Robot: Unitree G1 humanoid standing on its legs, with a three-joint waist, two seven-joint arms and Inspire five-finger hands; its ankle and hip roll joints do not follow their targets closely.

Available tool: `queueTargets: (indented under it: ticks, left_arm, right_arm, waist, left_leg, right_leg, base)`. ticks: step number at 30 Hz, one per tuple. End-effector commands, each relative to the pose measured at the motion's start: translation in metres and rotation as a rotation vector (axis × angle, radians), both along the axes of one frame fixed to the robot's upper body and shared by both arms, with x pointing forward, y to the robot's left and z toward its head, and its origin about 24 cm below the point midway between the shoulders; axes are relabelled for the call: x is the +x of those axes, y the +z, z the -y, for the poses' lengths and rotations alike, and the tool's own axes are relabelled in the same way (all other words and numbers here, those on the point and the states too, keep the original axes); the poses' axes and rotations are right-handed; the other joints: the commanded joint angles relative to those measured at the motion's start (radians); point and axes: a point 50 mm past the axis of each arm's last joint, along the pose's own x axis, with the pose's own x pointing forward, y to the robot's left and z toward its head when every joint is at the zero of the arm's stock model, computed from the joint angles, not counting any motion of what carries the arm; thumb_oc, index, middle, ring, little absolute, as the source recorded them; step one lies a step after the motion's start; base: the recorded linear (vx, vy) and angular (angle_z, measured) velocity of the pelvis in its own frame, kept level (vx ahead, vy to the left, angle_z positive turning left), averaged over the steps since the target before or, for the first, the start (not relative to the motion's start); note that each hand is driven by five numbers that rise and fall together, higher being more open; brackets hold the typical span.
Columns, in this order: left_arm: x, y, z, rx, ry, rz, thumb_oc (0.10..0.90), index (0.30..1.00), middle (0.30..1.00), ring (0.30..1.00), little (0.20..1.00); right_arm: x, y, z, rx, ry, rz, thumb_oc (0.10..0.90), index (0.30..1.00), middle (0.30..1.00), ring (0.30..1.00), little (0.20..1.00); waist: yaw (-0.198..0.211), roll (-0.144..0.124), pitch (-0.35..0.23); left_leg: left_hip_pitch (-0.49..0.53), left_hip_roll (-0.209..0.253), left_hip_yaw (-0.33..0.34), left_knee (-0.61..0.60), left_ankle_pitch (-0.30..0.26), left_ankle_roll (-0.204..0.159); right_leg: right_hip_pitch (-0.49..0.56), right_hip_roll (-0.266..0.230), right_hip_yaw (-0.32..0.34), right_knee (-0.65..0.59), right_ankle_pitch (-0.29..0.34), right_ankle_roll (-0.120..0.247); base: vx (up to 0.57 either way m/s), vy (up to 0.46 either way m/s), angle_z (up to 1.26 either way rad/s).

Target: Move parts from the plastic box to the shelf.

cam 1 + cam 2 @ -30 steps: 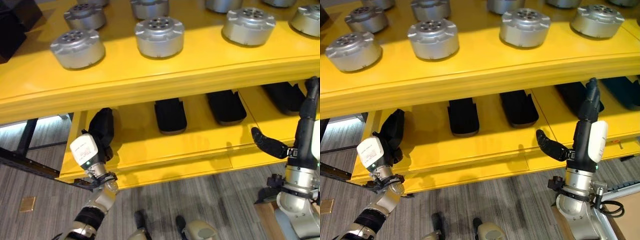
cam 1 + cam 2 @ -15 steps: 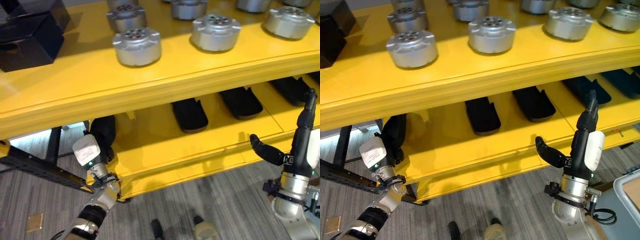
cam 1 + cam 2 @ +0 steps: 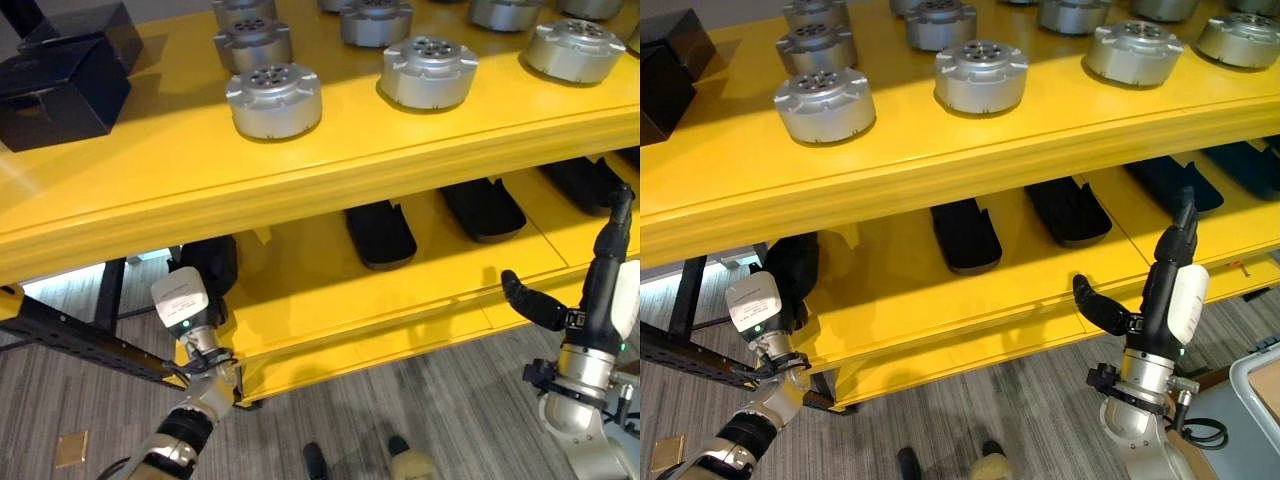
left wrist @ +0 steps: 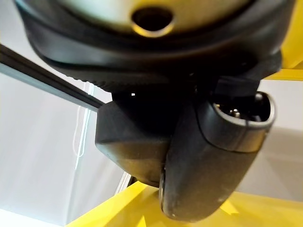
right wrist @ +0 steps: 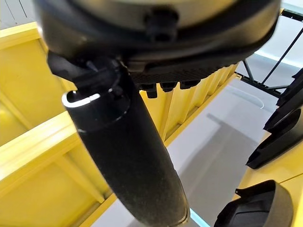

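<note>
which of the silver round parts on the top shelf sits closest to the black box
The leftmost front part, at the left end of the front row. It stands nearest the black box on the top shelf; the other front parts lie further right.

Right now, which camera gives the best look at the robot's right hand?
The right eye view: the right hand shows whole, fingers straight up and thumb out, empty, before the yellow shelf. The left eye view has it by the frame's edge. The right wrist view shows its thumb up close.
</note>
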Motion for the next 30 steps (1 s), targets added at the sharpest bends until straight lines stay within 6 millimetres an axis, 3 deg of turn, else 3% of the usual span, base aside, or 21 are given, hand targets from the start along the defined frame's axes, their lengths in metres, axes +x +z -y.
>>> queueTargets:
  ticks: [1,11,30]
  left_arm:
    - [0.023,0.034,-0.008,0.146,-0.066,0.081,0.4,0.3,0.3,0.3,0.3]
    - [0.032,0.035,0.004,0.131,-0.099,0.072,0.4,0.3,0.3,0.3,0.3]
    - [0.032,0.014,0.018,0.003,-0.096,0.006,0.4,0.3,0.3,0.3,0.3]
  right_arm:
    - [0.009,0.038,-0.002,-0.06,0.065,0.175,0.9,1.0,1.0,1.0,1.0]
    - [0.01,0.037,-0.003,-0.07,0.103,0.134,0.9,1.0,1.0,1.0,1.0]
    - [0.015,0.037,-0.009,-0.094,0.149,0.083,0.9,1.0,1.0,1.0,1.0]
  waist:
    - [0.003,-0.005,-0.082]
    - [-0.023,-0.006,-0.088]
    - [-0.03,-0.014,-0.085]
  left_leg:
    - [0.056,0.052,0.055,0.007,-0.106,-0.004]
    - [0.081,0.054,0.076,-0.001,-0.12,-0.003]
    - [0.099,0.059,0.087,0.0,-0.13,0.001]
  right_leg:
    - [-0.1,0.037,0.009,0.034,0.082,-0.015]
    - [-0.106,0.031,0.03,0.018,0.099,0.0]
    - [-0.107,0.037,0.018,0.044,0.078,-0.004]
  base:
    - [-0.02,0.036,-0.04]
    - [0.0,0.016,-0.06]
    - [0.01,0.003,-0.03]
